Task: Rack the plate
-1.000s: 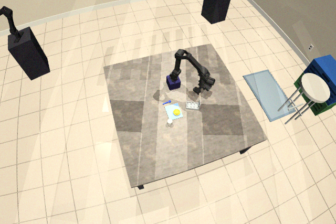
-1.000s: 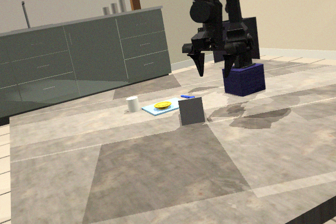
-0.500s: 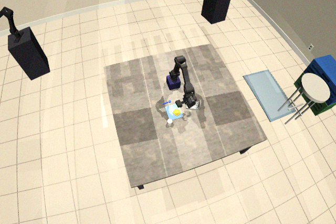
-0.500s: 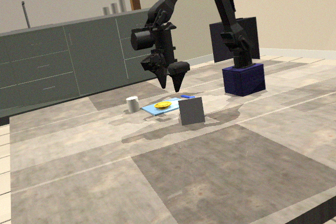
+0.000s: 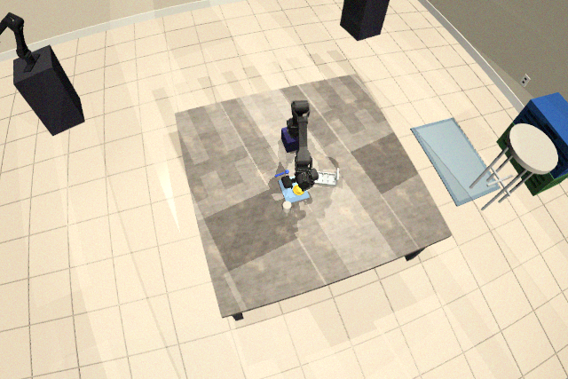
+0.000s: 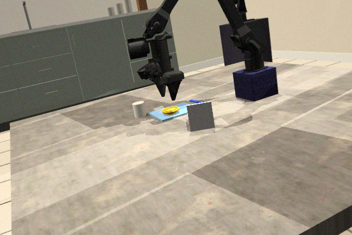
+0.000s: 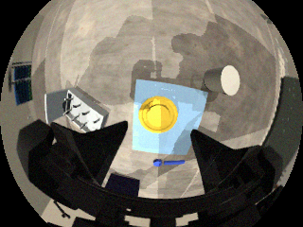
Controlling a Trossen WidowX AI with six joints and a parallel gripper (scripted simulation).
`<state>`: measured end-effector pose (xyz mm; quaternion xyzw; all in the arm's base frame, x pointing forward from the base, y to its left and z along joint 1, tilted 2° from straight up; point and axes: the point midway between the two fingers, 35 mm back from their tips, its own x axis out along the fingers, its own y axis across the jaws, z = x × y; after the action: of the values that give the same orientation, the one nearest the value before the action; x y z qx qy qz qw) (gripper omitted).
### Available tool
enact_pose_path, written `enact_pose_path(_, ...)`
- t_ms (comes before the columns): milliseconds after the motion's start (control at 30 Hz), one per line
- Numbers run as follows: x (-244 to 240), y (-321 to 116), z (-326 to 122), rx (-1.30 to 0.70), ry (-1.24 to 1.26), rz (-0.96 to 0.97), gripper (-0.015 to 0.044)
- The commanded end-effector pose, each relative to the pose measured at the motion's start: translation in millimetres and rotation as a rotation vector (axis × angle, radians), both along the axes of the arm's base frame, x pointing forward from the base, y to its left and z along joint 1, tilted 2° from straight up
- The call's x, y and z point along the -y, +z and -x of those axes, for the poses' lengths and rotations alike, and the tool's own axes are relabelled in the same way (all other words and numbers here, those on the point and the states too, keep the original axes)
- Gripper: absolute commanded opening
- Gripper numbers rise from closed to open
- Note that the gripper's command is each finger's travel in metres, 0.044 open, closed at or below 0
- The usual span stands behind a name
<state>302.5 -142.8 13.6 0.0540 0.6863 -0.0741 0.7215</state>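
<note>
The yellow plate (image 5: 298,190) (image 6: 170,110) (image 7: 158,114) lies flat on a light blue board (image 5: 300,198) (image 6: 159,116) (image 7: 147,142). My gripper (image 6: 168,97) (image 7: 160,129) is open and empty, pointing down above the plate. In the wrist view the plate shows between the two fingers, a little beyond the tips. The white dish rack (image 5: 327,177) (image 7: 90,112) stands beside the board, with short rails and a grey end panel (image 6: 200,116). It shows at the left in the wrist view. In the exterior view the panel hides the rest of the rack.
A white cylinder (image 5: 287,205) (image 6: 138,109) (image 7: 230,80) stands upright near the board's corner. A blue utensil (image 5: 281,174) (image 6: 196,101) (image 7: 173,163) lies near the board's edge on the arm's base side. The dark blue base block (image 5: 287,139) (image 6: 264,84) (image 7: 122,185) carries my arm.
</note>
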Motion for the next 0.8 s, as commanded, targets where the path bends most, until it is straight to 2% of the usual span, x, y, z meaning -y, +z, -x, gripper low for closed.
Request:
enact_pose_path(0,-1,-7,0,-0.003,0.004,-0.006,0.0400)
enact_pose_path(767,-1,-44,-3,-0.003,0.004,-0.006,0.0400)
